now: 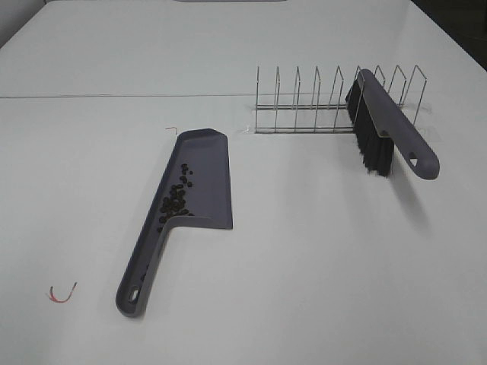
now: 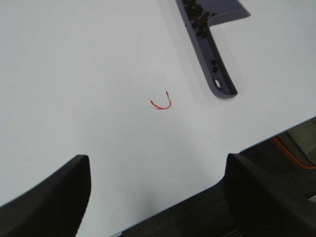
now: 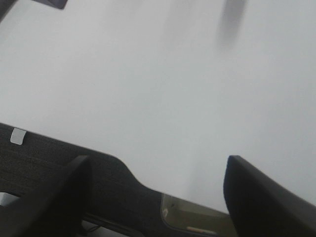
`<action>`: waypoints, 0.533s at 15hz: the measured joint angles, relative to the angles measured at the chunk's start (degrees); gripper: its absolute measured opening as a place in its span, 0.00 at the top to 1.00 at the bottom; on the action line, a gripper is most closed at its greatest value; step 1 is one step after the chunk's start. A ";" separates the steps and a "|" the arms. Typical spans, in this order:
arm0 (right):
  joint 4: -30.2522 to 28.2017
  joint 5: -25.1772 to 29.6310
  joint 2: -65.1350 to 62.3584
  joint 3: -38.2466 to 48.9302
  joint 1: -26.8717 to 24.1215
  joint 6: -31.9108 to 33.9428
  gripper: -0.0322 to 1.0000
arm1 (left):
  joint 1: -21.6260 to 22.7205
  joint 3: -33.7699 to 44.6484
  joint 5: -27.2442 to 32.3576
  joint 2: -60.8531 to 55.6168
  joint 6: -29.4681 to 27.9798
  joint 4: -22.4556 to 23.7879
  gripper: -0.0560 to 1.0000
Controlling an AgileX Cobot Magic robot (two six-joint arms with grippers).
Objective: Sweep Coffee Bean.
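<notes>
Several dark coffee beans [image 1: 175, 199] lie in the purple dustpan [image 1: 204, 163], which rests flat on the white table with its handle [image 1: 141, 274] toward the front. The beans [image 2: 196, 14] and the handle [image 2: 217, 69] also show in the left wrist view. A purple brush with black bristles [image 1: 373, 137] leans in the wire rack [image 1: 319, 103]. Neither gripper shows in the exterior high view. My left gripper [image 2: 158, 197] is open and empty near the table's front edge. My right gripper [image 3: 158, 197] is open and empty over the table's front edge.
A thin red string loop [image 1: 62, 293] lies at the front left; it also shows in the left wrist view [image 2: 161, 102]. A small wire bit [image 1: 173, 130] lies by the pan's far end. The table edge [image 3: 123, 170] drops to dark floor.
</notes>
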 joint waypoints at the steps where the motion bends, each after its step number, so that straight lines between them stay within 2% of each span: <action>1: 0.69 -0.06 -1.20 0.06 0.00 -0.86 0.28 | 0.00 0.00 -0.52 -0.69 2.86 -0.97 0.27; 6: 1.60 -0.06 -4.81 0.06 0.00 -1.66 0.28 | 0.00 0.80 -0.80 -0.69 14.73 -7.39 0.27; 8: 1.60 -0.06 -4.81 0.06 0.00 -1.66 0.28 | 0.00 1.03 -0.80 -0.69 15.93 -7.91 0.27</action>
